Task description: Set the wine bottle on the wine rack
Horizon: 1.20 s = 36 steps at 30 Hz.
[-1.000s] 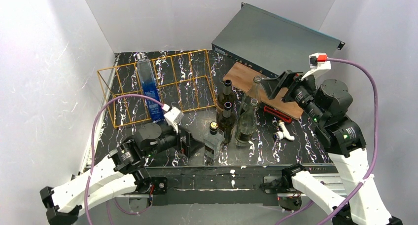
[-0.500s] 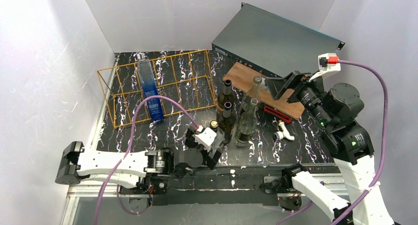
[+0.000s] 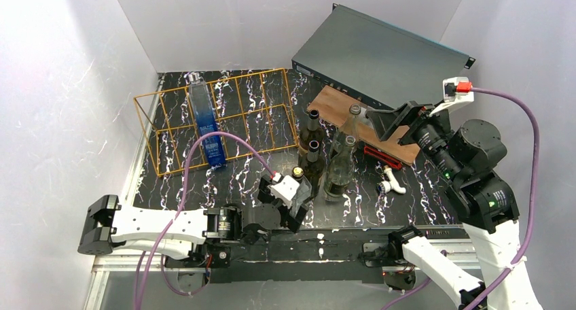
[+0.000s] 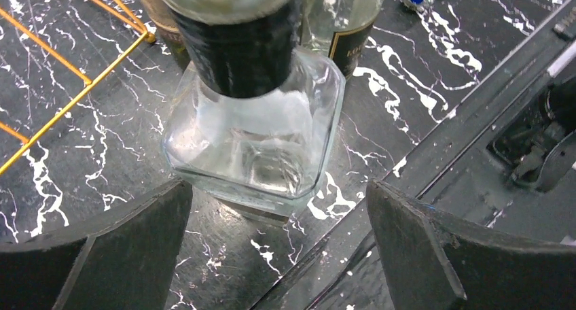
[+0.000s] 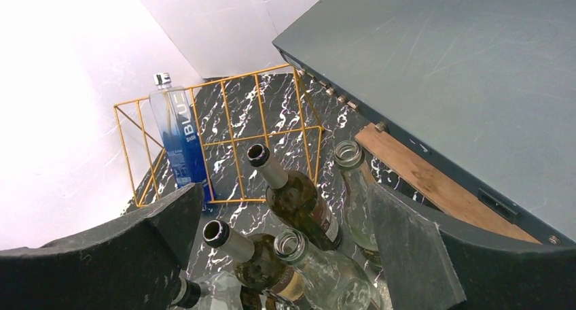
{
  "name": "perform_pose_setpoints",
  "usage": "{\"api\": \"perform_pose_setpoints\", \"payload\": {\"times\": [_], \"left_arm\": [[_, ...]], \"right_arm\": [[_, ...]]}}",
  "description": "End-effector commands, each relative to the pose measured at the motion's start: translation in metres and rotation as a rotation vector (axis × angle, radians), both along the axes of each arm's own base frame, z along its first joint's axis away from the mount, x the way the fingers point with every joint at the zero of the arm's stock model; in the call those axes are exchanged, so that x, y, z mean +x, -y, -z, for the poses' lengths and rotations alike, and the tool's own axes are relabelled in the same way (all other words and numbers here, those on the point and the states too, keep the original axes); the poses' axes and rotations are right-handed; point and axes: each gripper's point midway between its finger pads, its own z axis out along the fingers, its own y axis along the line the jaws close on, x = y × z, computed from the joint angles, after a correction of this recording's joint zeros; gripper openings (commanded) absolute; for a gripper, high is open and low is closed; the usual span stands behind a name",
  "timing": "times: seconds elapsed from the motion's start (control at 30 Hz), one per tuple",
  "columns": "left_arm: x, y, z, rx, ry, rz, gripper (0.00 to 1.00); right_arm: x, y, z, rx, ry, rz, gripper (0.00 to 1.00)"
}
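**Left jaws released around the square bottle, rack at far left**

The black white-veined surface (image 3: 414,204) carries everything. At the far right a flat grey equipment case (image 3: 380,52) lies tilted, its near edge on a brown wooden board (image 3: 339,102). At the far left stands the wine rack (image 3: 234,116), a low orange wire frame with several bays. One tall blue bottle (image 3: 206,123) is in a bay toward its left side.

In the middle of the surface, to the right of the rack and not on it, a group of bottles stands upright. There are two dark wine bottles (image 3: 312,130), one behind the other, and beside them on the right two clear glass bottles (image 3: 342,164). All four have open necks. Nearest to the arms is a square clear bottle (image 4: 255,140) with a dark neck.

The left gripper (image 4: 278,194) is low at the near edge. Its jaws are released and wide apart, and the square bottle stands just ahead between them, not touched. The right gripper (image 5: 283,187) hangs high above the board. Its jaws are also spread and hold nothing.

Right of the bottles lie a red tool (image 3: 380,153) and, nearer, a small white pipe fitting (image 3: 392,183).
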Motion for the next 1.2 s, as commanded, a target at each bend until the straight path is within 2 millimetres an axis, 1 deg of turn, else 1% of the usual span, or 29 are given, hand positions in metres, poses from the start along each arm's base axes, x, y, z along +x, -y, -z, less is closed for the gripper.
{"api": "perform_pose_setpoints", "payload": {"times": [0.0, 0.1, 0.23, 0.33, 0.43, 0.6, 0.7, 0.8, 0.9, 0.93, 1.0, 1.07, 1.17], "left_arm": [[-0.004, 0.005, 0.001, -0.011, -0.001, 0.091, 0.98], [0.003, -0.002, 0.001, -0.048, -0.026, 0.088, 0.98], [0.011, -0.006, -0.001, -0.06, -0.044, 0.097, 0.98], [0.012, -0.002, 0.002, -0.057, -0.057, 0.121, 0.98], [0.011, 0.004, 0.006, -0.033, -0.057, 0.148, 0.98], [0.012, 0.01, 0.006, -0.047, -0.053, 0.163, 0.9], [0.013, 0.013, 0.01, -0.041, -0.057, 0.169, 0.87], [0.015, 0.013, 0.016, -0.028, -0.056, 0.162, 0.8], [0.018, 0.011, 0.017, -0.021, -0.049, 0.149, 0.71], [0.019, 0.01, 0.017, -0.017, -0.044, 0.142, 0.66], [0.019, 0.01, 0.014, -0.022, -0.037, 0.143, 0.57], [0.018, 0.008, 0.009, -0.039, -0.034, 0.147, 0.51], [0.018, 0.0, 0.001, -0.06, -0.025, 0.133, 0.42]], "right_arm": [[-0.003, 0.003, -0.007, 0.01, 0.03, 0.008, 1.0], [-0.003, 0.002, -0.007, 0.009, 0.03, 0.005, 1.0], [-0.003, -0.001, -0.003, 0.022, 0.015, -0.009, 1.0], [-0.003, -0.001, 0.0, 0.023, 0.011, -0.009, 1.0], [-0.003, -0.001, -0.003, 0.024, 0.019, -0.009, 1.0], [-0.006, 0.002, -0.01, 0.023, 0.028, -0.002, 1.0], [-0.007, 0.003, -0.007, 0.021, 0.026, 0.002, 1.0], [-0.004, 0.005, -0.002, 0.008, 0.02, 0.015, 1.0], [-0.002, 0.004, -0.002, -0.001, 0.017, 0.014, 1.0], [-0.002, 0.004, -0.002, 0.0, 0.017, 0.014, 1.0], [-0.002, 0.003, -0.001, 0.005, 0.016, 0.012, 1.0], [-0.003, 0.003, 0.0, 0.009, 0.014, 0.006, 1.0], [-0.002, 0.005, 0.003, 0.004, 0.012, 0.018, 1.0]]}}
